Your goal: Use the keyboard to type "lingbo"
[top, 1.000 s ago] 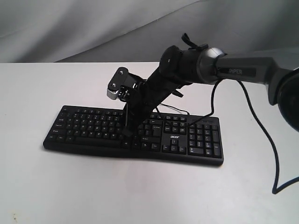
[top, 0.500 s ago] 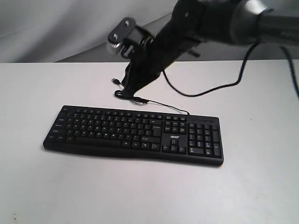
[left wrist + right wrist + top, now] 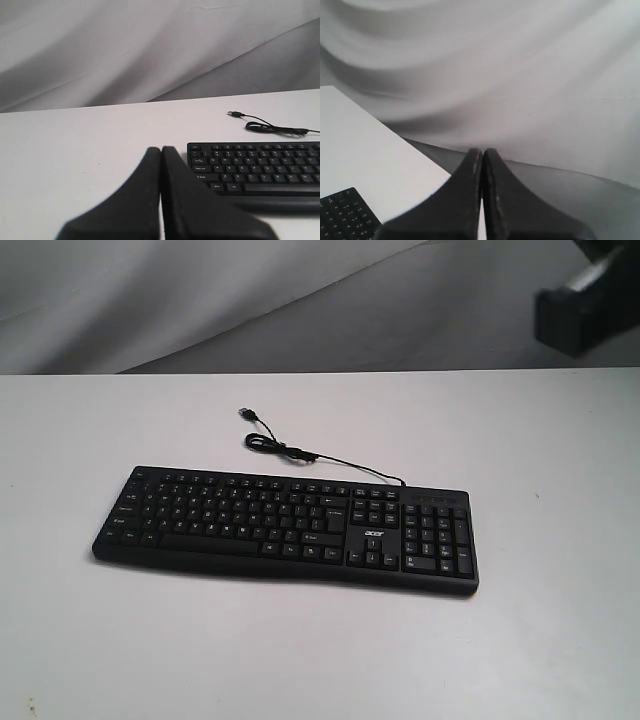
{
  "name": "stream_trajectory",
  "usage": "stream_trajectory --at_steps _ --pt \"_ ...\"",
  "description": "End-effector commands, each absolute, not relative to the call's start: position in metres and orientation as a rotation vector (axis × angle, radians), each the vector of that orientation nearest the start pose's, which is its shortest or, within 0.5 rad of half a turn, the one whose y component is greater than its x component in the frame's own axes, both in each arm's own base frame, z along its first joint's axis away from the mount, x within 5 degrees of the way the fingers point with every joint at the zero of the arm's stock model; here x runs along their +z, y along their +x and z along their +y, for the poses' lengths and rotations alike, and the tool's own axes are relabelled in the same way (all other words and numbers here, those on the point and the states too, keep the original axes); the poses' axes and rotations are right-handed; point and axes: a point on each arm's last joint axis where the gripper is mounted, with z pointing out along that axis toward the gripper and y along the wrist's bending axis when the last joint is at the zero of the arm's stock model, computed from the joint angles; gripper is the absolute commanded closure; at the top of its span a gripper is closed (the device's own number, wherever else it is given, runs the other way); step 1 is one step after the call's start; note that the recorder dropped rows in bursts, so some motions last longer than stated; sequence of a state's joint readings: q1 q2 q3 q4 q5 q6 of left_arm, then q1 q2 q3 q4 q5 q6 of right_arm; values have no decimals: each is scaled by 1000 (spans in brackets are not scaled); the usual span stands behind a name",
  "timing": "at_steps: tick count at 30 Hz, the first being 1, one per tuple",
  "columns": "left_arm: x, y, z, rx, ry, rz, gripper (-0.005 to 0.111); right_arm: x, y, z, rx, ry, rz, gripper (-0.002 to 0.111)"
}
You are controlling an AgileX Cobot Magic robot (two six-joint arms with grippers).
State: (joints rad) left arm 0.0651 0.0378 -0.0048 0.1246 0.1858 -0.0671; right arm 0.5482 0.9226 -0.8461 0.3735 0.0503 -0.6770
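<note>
The long black keyboard (image 3: 285,528) lies flat on the white table (image 3: 300,650), numeric pad to the right, with a white "acer" logo. Its thin black cable (image 3: 300,454) runs behind it and ends in a loose USB plug. The keyboard's left end also shows in the left wrist view (image 3: 260,167), and one corner in the right wrist view (image 3: 342,212). My left gripper (image 3: 161,149) is shut and empty, off the keyboard's left end. Raised far from the keys, my right gripper (image 3: 482,150) is shut and empty and faces the backdrop. Only a dark, blurred piece of the right arm (image 3: 585,300) shows at the exterior view's top right corner.
A grey cloth backdrop (image 3: 200,300) hangs behind the table's far edge. White tabletop stretches in front of and to both sides of the keyboard.
The right arm was pressing down on the middle keys. It lifted, then swung up and away to the top right, almost out of view. The keyboard has not moved.
</note>
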Motion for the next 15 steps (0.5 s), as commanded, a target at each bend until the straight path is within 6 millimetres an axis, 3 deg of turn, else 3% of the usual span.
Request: stream_trajectory --at_steps 1,3,5,8,10,12,15 --pt "194 59 6 103 -21 1705 106 393 134 82 220 -607 1372 108" --pt "194 59 6 103 -21 1705 106 401 116 71 226 -582 1311 108" --pt "194 59 6 103 -21 1705 106 414 90 56 361 -449 1257 108" --pt "194 59 6 103 -21 1705 106 412 75 47 446 -395 1251 108" --pt "194 59 6 103 -21 1705 106 397 72 47 445 -407 1280 108" --pt "194 59 6 103 -21 1705 106 370 76 47 445 -403 1354 108" --pt "194 59 6 103 -21 1705 106 340 78 40 481 -258 1455 108"
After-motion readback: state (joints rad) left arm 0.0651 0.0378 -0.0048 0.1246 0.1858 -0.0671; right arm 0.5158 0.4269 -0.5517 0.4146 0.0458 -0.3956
